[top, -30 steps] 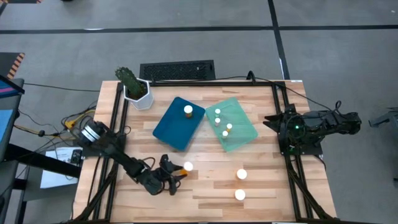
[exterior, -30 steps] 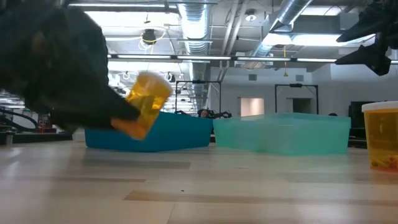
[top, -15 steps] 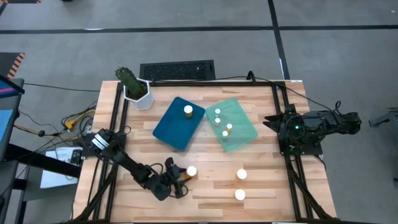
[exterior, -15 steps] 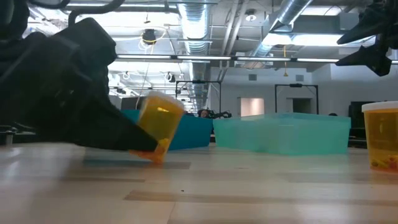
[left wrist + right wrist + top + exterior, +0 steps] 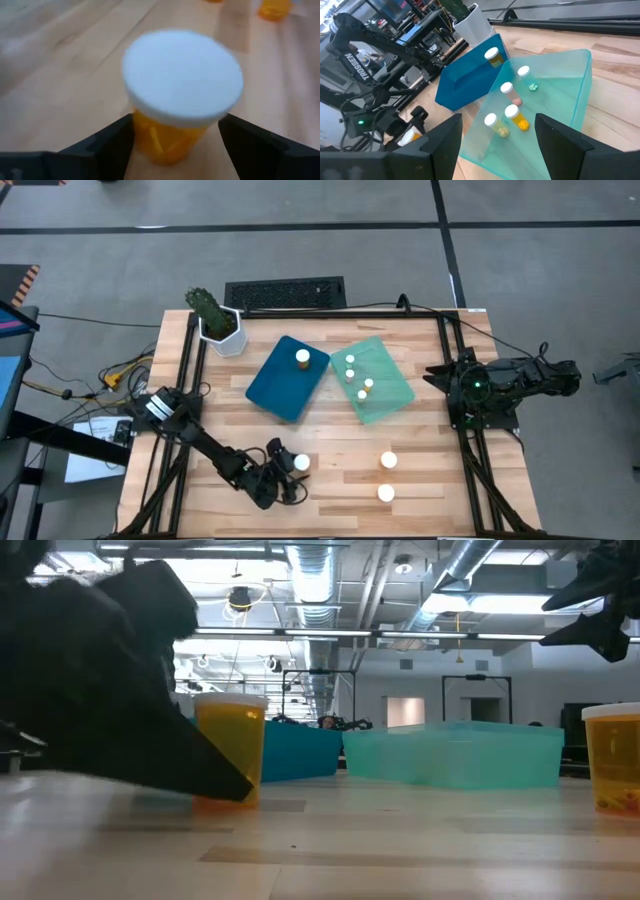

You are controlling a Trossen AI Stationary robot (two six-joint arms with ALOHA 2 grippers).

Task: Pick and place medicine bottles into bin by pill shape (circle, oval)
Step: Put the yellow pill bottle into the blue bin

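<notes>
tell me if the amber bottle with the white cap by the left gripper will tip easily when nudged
The amber white-capped bottle stands upright on the wooden table, taller than wide, so probably tippable. Round and smooth-sided, it would likely roll once down. The left gripper fingers flank it.

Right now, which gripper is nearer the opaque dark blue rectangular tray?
Left. The left gripper sits at the table's front, just below the dark blue tray; the right gripper waits beyond the mint green tray.

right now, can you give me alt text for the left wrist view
A white-capped amber bottle stands upright on the wood table between the left tool's two dark fingers, which sit apart on either side of it. Another bottle shows farther off.
</notes>
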